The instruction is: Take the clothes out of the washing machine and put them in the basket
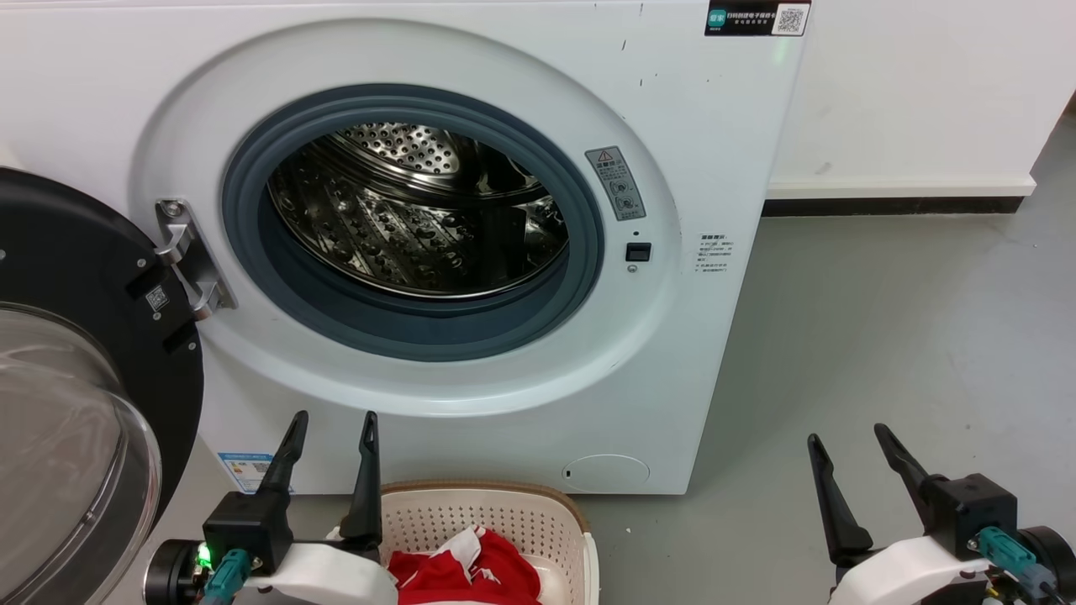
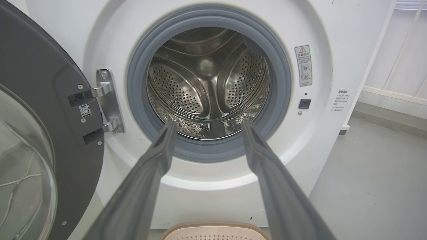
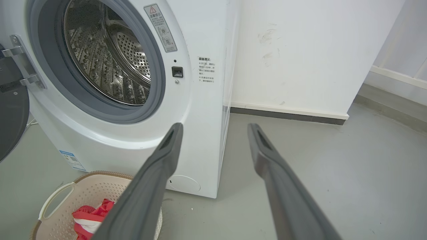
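The left arm lies low at the lower left of the head view, its pale forearm roughly level. The left claw (image 1: 334,418) points up toward the washing machine (image 1: 723,151), just beside the near-left corner of the basket (image 1: 479,488). Its two dark fingers (image 1: 366,479) are spread apart with nothing between them. In the left wrist view they frame the lower rim of the round opening without touching it. The right arm sits low at the lower right, over the grey floor (image 1: 908,336) and well apart from the machine. The right claw (image 1: 845,433) is also spread and holds nothing. The door (image 1: 92,277) hangs open on the left, and the steel drum (image 1: 403,218) shows bare metal. The clothes (image 1: 471,571), red with white, lie in the basket, which stands on the floor just in front of the machine.
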`<state>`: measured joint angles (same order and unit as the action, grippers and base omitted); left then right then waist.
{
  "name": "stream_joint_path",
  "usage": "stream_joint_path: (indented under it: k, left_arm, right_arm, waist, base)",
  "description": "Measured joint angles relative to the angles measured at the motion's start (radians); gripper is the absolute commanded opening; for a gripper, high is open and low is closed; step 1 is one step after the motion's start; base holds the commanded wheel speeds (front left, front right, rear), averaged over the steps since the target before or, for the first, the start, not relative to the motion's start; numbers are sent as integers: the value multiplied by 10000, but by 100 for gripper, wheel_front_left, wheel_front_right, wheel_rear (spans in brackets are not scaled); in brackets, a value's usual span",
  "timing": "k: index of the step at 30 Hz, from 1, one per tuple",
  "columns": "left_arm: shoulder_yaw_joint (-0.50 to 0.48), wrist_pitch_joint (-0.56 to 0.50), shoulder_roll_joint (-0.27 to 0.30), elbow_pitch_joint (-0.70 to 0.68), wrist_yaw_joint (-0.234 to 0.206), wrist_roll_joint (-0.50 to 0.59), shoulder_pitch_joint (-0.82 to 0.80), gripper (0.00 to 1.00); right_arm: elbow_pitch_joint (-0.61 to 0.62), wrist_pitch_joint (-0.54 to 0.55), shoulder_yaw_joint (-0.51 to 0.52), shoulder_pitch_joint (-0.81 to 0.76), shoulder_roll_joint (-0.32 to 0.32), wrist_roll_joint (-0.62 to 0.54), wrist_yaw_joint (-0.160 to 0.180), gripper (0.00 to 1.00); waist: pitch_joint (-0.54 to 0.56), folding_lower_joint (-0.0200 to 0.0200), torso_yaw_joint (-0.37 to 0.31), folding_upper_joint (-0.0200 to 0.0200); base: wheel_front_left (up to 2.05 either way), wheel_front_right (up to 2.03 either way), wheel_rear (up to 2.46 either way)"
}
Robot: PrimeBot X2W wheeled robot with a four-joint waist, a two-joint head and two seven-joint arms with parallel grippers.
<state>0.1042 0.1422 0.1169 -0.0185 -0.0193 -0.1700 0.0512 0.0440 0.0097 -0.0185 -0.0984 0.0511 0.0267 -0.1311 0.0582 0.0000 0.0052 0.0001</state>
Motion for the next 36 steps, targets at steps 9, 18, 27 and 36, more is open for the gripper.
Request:
stream_joint_path:
  k: [9,18,27,36]
  left_arm:
    - [67,-192,10,-188,-73,-125,87,100]
    - [94,-236,75,-182,-119,-180,87,100]
    - [90,-343,2,138,-56,-1043,237,0]
    - [-157,-604,-6,527,153,-2963,37,0]
  right_arm:
    - [82,82,81,-28,0,2,0,100]
    - [86,81,46,-27,0,63,0,100]
    - [-188,73,10,-133,2,1007,-2,0]
    - [-610,86,46,41,98,3202,-2,0]
  waist:
    - [-99,1,108,0]
    - [-158,1,112,0]
    - [-181,1,118,0]
    - [-216,1,103,0]
  base:
    - [0,0,0]
    - [0,0,0]
    - [0,0,0]
    - [0,0,0]
